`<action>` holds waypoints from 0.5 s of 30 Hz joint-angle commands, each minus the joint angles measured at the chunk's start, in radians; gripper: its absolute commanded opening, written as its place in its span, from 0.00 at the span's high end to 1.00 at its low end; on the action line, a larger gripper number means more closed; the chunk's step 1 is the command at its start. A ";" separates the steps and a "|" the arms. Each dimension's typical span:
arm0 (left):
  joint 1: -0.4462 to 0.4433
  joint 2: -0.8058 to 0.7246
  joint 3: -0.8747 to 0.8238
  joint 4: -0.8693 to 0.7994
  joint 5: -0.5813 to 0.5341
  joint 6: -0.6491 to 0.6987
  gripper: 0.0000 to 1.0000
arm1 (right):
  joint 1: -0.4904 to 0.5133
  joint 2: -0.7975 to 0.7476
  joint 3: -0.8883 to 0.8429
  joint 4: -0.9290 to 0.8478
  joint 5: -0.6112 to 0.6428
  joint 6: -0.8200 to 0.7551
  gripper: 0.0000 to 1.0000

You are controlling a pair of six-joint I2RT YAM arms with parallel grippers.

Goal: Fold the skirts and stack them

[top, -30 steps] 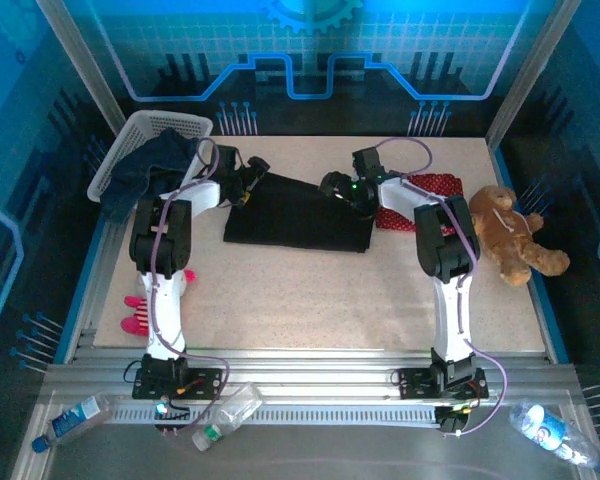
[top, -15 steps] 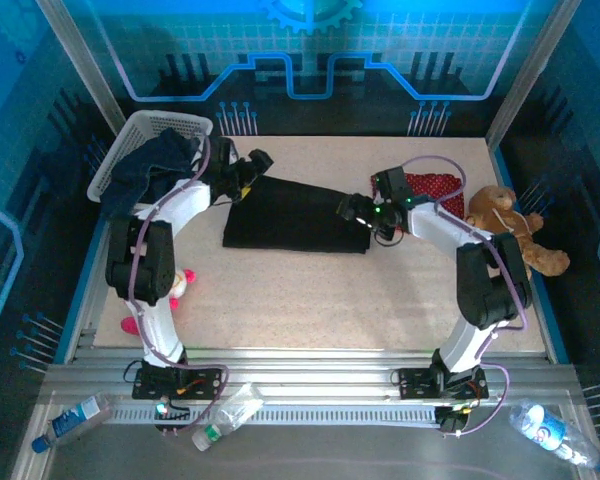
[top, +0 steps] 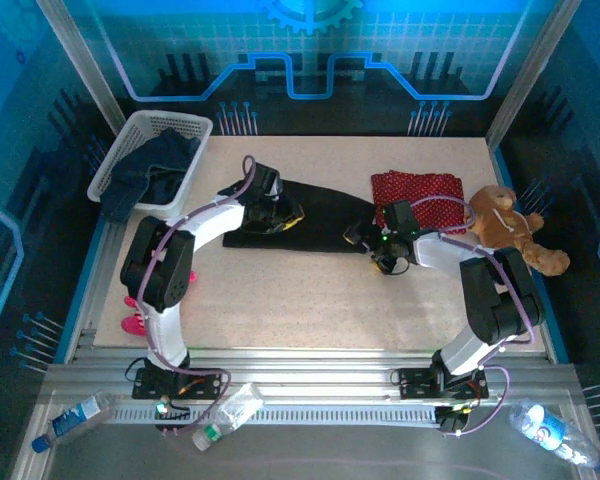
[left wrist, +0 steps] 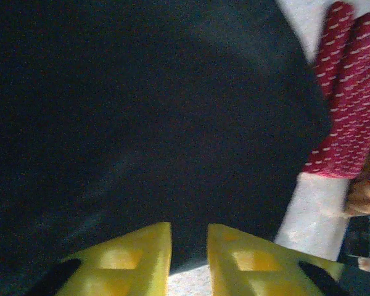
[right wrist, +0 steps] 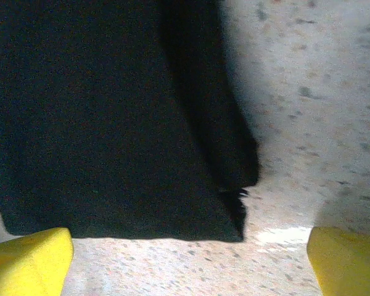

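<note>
The plain black skirt [top: 320,215] lies spread across the middle of the table. My left gripper [top: 285,215] sits low over its left part. In the left wrist view the yellow fingers [left wrist: 142,253] stand nearly together, with black cloth [left wrist: 142,111] in the narrow gap of my left gripper [left wrist: 190,231]. My right gripper [top: 365,238] hovers at the skirt's front right corner [right wrist: 111,123], wide open [right wrist: 188,243] and holding nothing. The folded red dotted skirt [top: 417,188] [left wrist: 351,105] lies at the back right. Dark blue denim [top: 150,165] fills the basket.
The white basket [top: 170,118] stands at the back left corner. A brown teddy bear [top: 508,232] lies at the right edge beside the red skirt. A pink-and-white plush toy [top: 135,322] lies by the left arm. Plastic bottles [top: 225,410] rest on the near rail.
Both grippers have moved from the black skirt's back edge toward the front. The left one has also moved rightward and nearly closed. The red skirt is now uncovered.
</note>
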State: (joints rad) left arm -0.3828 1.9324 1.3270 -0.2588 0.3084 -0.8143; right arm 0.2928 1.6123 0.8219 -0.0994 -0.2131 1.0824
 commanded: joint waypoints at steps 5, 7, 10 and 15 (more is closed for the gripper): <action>-0.027 0.086 0.039 -0.089 0.018 0.005 0.85 | 0.012 0.056 -0.015 0.188 -0.037 0.117 0.06; -0.030 0.101 0.032 -0.092 0.026 0.001 0.86 | 0.020 0.067 -0.010 0.179 -0.015 0.135 0.07; -0.036 0.105 -0.001 -0.091 0.029 -0.001 0.86 | 0.026 0.077 -0.012 0.178 0.002 0.150 0.06; -0.036 0.094 -0.037 -0.091 0.015 0.007 0.85 | 0.034 0.097 -0.022 0.215 0.006 0.167 0.07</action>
State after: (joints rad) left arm -0.4137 2.0274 1.3098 -0.3176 0.3122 -0.8124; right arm 0.3092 1.6817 0.8131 0.0608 -0.2260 1.2198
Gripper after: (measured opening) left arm 0.144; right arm 0.937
